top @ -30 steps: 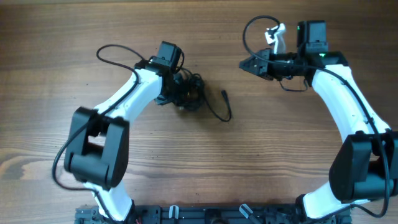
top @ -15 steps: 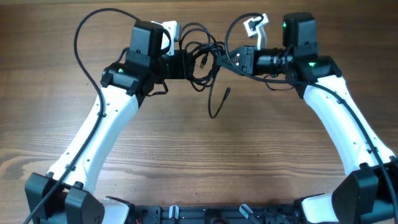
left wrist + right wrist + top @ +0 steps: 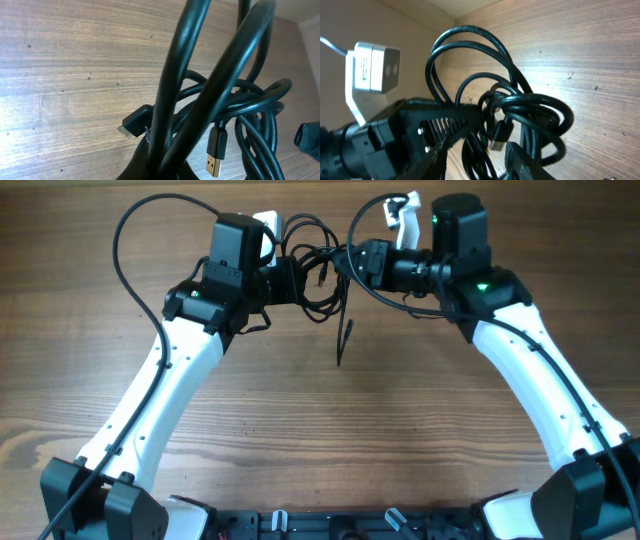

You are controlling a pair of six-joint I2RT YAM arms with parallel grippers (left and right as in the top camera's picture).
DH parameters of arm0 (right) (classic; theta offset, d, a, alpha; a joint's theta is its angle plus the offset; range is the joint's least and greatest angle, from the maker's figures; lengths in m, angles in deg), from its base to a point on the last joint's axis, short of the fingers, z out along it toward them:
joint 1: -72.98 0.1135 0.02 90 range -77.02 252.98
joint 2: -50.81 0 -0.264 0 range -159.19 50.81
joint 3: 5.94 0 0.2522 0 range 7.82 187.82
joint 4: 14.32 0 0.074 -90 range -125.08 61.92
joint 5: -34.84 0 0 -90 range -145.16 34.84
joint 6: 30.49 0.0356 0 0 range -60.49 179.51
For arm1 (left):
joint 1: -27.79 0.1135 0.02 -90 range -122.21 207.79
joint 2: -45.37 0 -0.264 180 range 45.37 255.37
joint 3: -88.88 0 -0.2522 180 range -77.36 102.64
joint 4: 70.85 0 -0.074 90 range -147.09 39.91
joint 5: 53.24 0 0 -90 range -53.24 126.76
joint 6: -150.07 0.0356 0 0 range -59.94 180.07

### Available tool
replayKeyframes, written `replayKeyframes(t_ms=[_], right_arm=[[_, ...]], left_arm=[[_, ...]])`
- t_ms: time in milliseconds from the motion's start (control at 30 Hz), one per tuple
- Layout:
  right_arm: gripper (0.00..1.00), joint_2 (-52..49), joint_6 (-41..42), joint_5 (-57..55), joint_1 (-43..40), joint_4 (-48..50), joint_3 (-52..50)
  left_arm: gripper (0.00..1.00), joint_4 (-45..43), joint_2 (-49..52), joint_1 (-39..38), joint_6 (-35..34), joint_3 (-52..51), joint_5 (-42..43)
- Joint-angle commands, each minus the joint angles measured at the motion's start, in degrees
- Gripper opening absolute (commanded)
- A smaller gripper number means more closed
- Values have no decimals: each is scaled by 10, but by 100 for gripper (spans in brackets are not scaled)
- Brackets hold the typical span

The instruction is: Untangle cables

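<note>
My left claw (image 3: 288, 280) is clamped on the cables (image 3: 322, 275) near the bench's (image 3: 330, 440) far edge. They lie just left of my right claw (image 3: 350, 262), which is partly open.

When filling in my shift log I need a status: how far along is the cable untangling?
Done: the left gripper is shut on the cable bundle, apparently held off the table, one loose end dangling. In hand: the right gripper, jaws apart, is at the bundle's other side. Left: everything else; the loops are knotted together and no cable is separated.
</note>
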State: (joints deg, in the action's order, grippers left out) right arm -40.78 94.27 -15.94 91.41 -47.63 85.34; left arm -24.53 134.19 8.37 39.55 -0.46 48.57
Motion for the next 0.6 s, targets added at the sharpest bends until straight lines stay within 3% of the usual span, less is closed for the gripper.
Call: replayKeyframes(t_ms=[0,367,567], right_arm=[[40,9,69,-61,12,5,13],[44,-66,167,-112,38,73,12],[35,-86,156,-142,38,80,11]], left_arm=[[4,-4,-10,0,-49,12,1],[4,-3,-10,-43,-100,12,5],[4,-3,-11,-55,-117,12,14]])
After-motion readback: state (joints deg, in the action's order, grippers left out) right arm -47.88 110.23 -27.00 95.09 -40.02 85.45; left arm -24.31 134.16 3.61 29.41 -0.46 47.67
